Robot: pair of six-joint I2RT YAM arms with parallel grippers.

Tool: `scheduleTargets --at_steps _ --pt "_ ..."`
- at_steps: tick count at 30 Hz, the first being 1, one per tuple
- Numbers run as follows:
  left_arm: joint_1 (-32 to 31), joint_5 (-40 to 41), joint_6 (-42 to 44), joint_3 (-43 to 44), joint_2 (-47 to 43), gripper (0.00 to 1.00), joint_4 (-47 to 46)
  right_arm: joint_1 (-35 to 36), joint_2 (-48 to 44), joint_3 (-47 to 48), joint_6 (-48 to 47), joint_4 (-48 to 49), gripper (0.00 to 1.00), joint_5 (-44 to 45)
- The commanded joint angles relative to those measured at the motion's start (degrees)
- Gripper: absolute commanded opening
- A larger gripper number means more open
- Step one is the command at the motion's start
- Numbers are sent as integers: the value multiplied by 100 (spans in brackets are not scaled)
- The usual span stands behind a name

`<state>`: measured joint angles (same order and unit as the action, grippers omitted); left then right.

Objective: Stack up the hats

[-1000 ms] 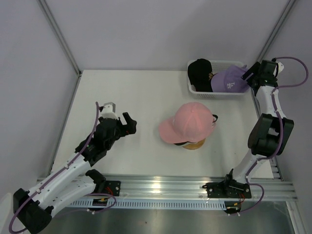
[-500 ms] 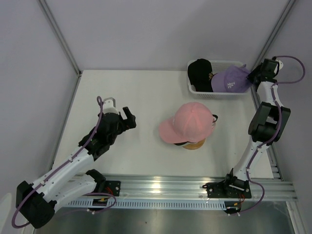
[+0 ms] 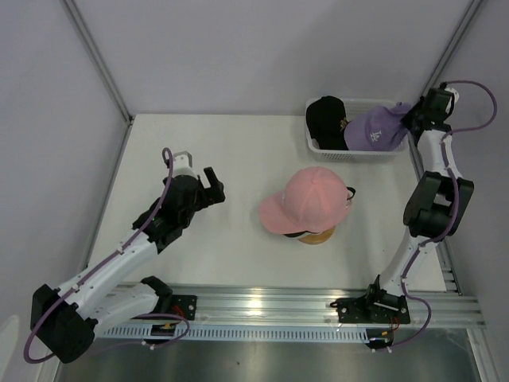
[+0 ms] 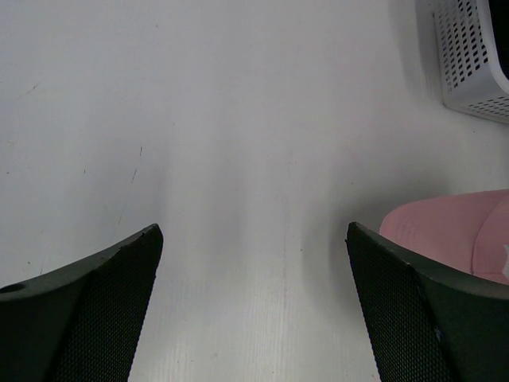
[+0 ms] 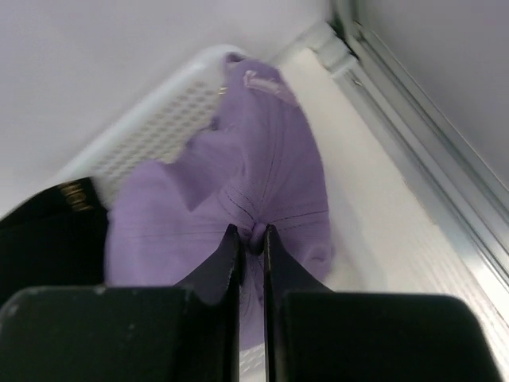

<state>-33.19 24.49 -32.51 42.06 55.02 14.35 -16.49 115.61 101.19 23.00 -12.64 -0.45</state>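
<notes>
The left arm stretches low from 7 o'clock, its left gripper (image 3: 210, 189) spread wide and pointing toward 2 o'clock. The right arm stands tall and folded, its right gripper (image 3: 415, 119) at 1 o'clock pinched onto the lavender hat (image 3: 372, 131).

Wooden stand (image 3: 319, 236) mostly under pink cap (image 3: 312, 199).

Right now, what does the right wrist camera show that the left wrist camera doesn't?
Only the right wrist view: the right gripper pinched shut on the lavender fabric baseball cap, with a black fabric cap beside it. Only the left wrist view: the left gripper open and holding nothing above the white table, and part of a pink fabric cap at lower right. Both: the white plastic mesh basket.
</notes>
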Motion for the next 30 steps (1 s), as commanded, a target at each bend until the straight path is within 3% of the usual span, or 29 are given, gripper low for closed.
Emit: scheduleTargets --at_steps 1,10,12,15,22,26,30 --pt "41 -181 -97 65 -246 100 67 540 -1355 261 -322 245 0 79" --pt "49 -901 69 -208 -844 100 -467 1595 -3121 332 -130 140 0 755" --pt "41 -1086 43 -146 -731 99 -652 2245 -3412 201 -138 96 0 1289" --pt "41 -1683 17 -49 -528 99 -1415 2938 -4027 -370 194 253 0 1696" --pt "32 -3116 -448 -268 42 100 -4306 3670 -5030 -1513 2092 -203 0 2708" --pt "-117 -3231 -940 -611 393 99 -5746 3898 -5452 -2268 2972 -151 0 2734" --pt "-372 -3266 -1099 -629 930 100 -6495 4198 -5453 -2227 3324 -502 0 2980"
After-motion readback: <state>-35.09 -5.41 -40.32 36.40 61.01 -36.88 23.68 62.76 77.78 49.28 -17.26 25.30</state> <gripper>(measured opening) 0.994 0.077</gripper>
